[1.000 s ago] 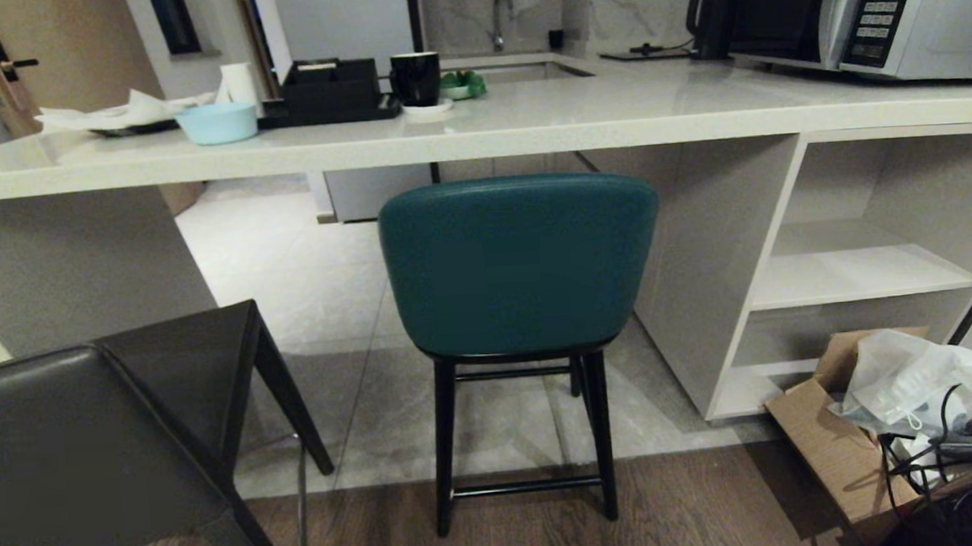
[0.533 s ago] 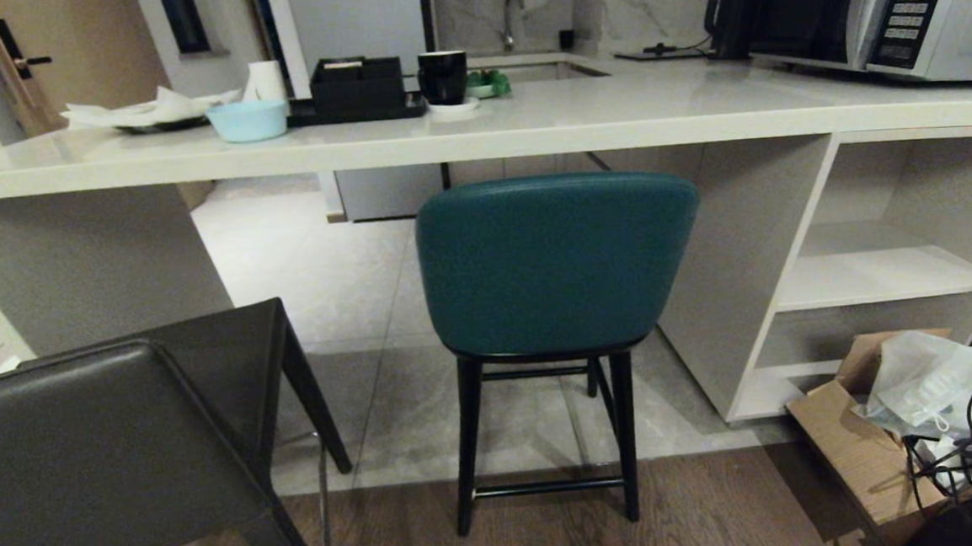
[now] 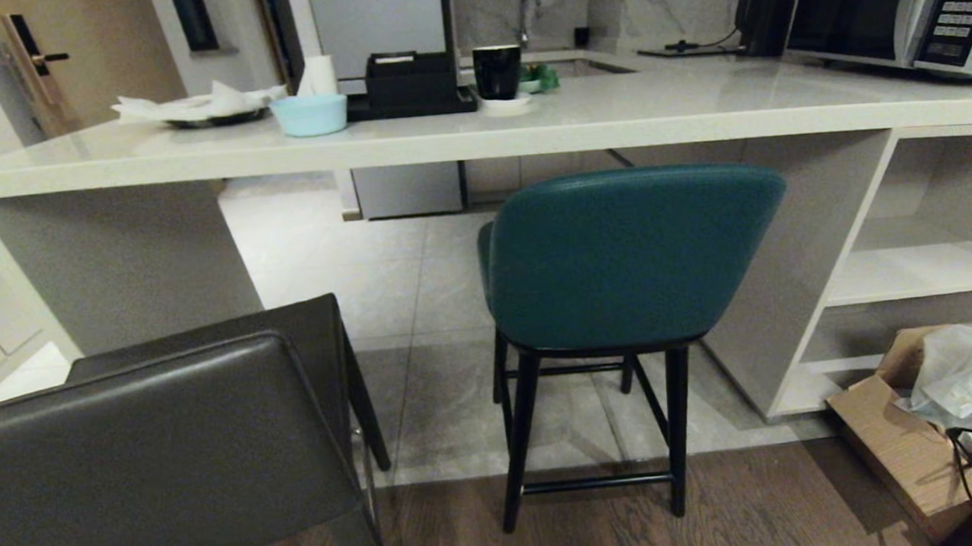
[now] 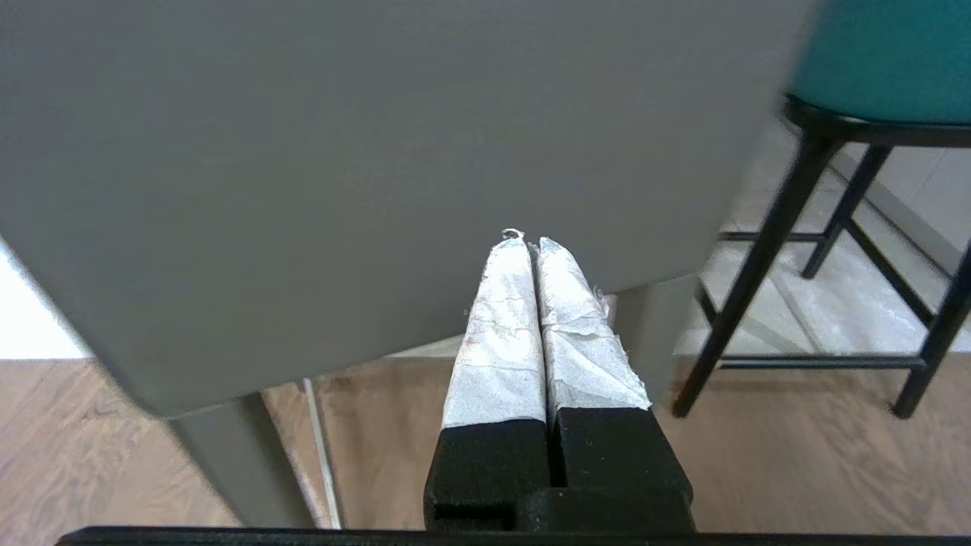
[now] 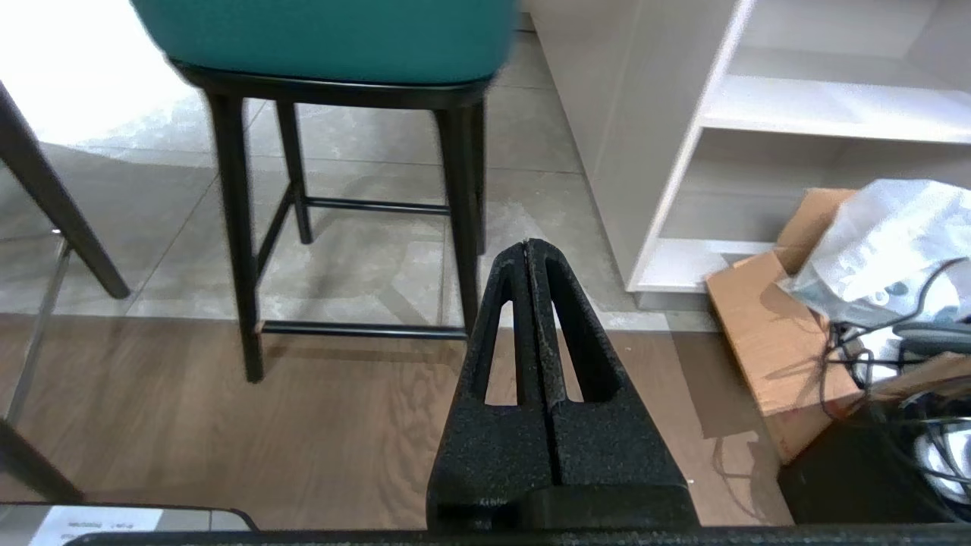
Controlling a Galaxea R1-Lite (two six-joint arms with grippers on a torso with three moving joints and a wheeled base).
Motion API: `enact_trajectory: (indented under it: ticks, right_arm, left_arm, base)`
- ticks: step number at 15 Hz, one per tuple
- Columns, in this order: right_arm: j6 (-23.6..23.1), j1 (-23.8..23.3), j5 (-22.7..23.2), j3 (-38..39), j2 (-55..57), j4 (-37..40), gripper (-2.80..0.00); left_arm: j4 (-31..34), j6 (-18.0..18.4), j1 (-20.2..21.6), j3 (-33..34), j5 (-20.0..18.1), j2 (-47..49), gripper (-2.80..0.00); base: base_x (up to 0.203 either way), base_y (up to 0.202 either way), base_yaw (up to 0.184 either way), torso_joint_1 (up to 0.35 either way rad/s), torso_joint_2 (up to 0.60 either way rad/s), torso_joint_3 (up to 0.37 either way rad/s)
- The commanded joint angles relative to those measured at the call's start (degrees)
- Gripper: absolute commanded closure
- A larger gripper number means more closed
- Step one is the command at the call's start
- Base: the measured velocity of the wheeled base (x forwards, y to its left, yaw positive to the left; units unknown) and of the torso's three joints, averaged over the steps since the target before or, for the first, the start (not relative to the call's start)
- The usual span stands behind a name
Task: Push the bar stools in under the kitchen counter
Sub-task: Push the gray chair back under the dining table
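Fingers pressed together on left gripper (image 4: 531, 241) and right gripper (image 5: 529, 244); no legible writing.

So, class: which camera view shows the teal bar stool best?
The head view: the teal stool shows whole, back to feet. The right wrist view gives only its seat bottom and legs; the left wrist view only a corner and legs.

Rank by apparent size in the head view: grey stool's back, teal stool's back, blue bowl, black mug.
1. grey stool's back, though nearness to the camera inflates it
2. teal stool's back
3. blue bowl
4. black mug, close to the bowl
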Motion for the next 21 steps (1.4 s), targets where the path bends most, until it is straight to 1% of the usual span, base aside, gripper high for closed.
enact_trajectory:
  ticks: [1,10,19,21]
  right_arm:
    - [0.04,0.0,0.04,0.0,-0.02,0.02,0.0]
    - [0.04,0.0,-0.05,0.0,-0.02,0.02,0.0]
    - [0.57,0.0,-0.14,0.0,-0.02,-0.01,0.0]
    - [0.64,0.0,-0.14,0.0,-0.02,-0.07,0.0]
  left_arm:
    - [-0.07,0.04,0.0,0.79,-0.01,0.01,0.0]
    - [-0.07,-0.22,0.0,0.79,-0.01,0.01,0.0]
    - [-0.07,-0.14,0.0,0.79,0.07,0.01,0.0]
    - [-0.07,-0.22,0.0,0.79,0.07,0.01,0.0]
  base:
    - [0.0,0.142,-0.005,0.002,0.0,-0.003]
    - [-0.007,0.009,-0.001,0.001,0.0,0.001]
    - [-0.195,0.0,-0.001,0.002,0.0,0.0]
    - [-0.112,0.0,-0.003,-0.004,0.0,0.002]
